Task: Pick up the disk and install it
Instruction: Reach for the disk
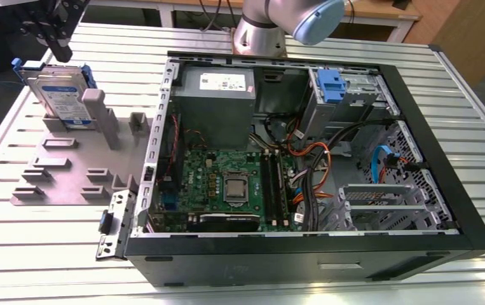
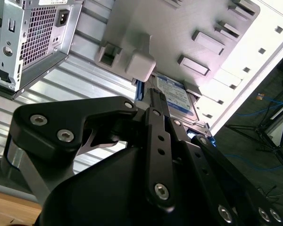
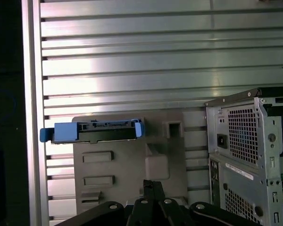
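Gripper (image 1: 58,54) above disk (image 1: 58,95), no grasp.
Gripper closed and empty; disk stands on edge in grey holder (image 1: 64,171) on surface (image 1: 47,248), beside open PC case (image 1: 310,257).

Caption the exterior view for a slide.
Gripper hovers near the disk, which stands upright in a grey holder beside the open computer case.

The black tower computer case (image 1: 310,257) lies open on its side on the slatted aluminium table (image 1: 47,254). Its green motherboard (image 1: 225,184) is exposed, a grey power supply (image 1: 217,95) is mounted beyond it, and a blue bracket (image 1: 330,82) sits in the drive cage toward the exterior view's right. Orange cables (image 1: 310,152) and a blue cable (image 1: 382,162) run between board and cage. A grey fixture plate (image 1: 72,171) with raised blocks lies flat just beside the case, on the exterior view's left.
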You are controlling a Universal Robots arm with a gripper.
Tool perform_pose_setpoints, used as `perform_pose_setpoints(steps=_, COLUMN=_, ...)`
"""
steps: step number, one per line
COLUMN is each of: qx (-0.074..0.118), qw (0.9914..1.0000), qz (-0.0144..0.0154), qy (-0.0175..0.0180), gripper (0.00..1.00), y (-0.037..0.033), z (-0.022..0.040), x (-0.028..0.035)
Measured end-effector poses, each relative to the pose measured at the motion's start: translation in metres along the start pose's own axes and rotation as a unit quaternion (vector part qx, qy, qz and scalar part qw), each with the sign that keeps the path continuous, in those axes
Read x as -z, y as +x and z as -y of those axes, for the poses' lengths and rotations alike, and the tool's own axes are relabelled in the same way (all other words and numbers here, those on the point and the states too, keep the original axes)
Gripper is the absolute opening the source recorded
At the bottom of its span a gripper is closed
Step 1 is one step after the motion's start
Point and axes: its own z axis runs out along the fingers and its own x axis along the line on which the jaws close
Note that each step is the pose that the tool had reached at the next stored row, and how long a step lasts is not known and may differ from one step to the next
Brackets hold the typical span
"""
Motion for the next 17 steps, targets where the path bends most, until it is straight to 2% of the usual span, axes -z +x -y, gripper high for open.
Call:
perform_pose_setpoints(steps=10, qx=0.0, qw=1.0, qz=0.0, qy=0.0, gripper=0.11, y=0.0013, z=0.0001, x=0.0)
perform_pose_setpoints(steps=17, qx=0.0, qw=1.0, qz=0.0, qy=0.0, gripper=0.11, y=0.0092, z=0.0007, x=0.0002)
